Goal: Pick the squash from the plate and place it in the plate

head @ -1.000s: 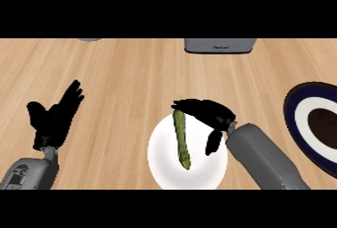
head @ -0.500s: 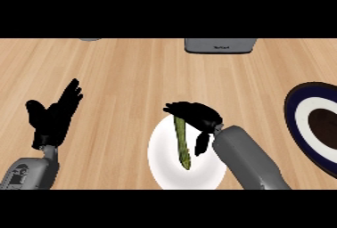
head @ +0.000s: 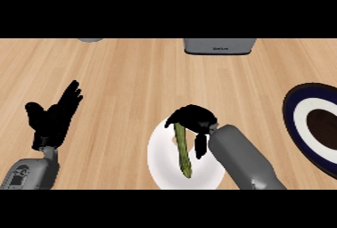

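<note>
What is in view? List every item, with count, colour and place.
squash: one, green, lying on the white plate
white plate: one, white, near edge, centre
blue plate: one, dark blue with white ring, right edge
grey box: one, grey, far edge, cut off
grey object: one, grey, far edge left, mostly cut off
counter: one, light wood, under everything
left robot hand: one, black, open, resting at left
right robot hand: one, black, curled round the squash's far end
</note>
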Robot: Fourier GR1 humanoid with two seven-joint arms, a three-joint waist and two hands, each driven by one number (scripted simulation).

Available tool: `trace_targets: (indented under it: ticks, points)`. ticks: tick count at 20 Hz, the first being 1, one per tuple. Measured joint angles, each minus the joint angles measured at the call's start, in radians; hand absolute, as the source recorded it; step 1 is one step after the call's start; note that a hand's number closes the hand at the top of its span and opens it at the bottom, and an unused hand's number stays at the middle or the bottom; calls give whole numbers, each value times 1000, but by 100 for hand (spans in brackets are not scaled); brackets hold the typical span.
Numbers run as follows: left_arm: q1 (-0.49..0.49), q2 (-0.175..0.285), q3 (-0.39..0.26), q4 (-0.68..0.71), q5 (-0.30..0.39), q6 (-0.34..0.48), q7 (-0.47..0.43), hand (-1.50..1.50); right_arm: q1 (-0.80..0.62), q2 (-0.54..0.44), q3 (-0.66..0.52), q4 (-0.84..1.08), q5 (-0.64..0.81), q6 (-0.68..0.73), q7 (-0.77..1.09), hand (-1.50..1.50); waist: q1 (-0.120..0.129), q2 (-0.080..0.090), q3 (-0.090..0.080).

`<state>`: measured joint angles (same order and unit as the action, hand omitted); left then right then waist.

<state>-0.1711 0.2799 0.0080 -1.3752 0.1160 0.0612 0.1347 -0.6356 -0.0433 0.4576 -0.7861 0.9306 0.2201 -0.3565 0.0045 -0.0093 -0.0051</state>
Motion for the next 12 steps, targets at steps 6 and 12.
trace_targets:
  ticks: [6, 12]
  points:
    - [4, -3, 9, -34, -8, -12, 32, 0, 24, 10, 16, -37, 32, 8, -46, 150, -1, -4, -2]
    - [19, -9, 23, -30, -22, -15, 22, 0, 79, -3, -17, -102, 4, 7, -40, 150, -12, -5, -2]
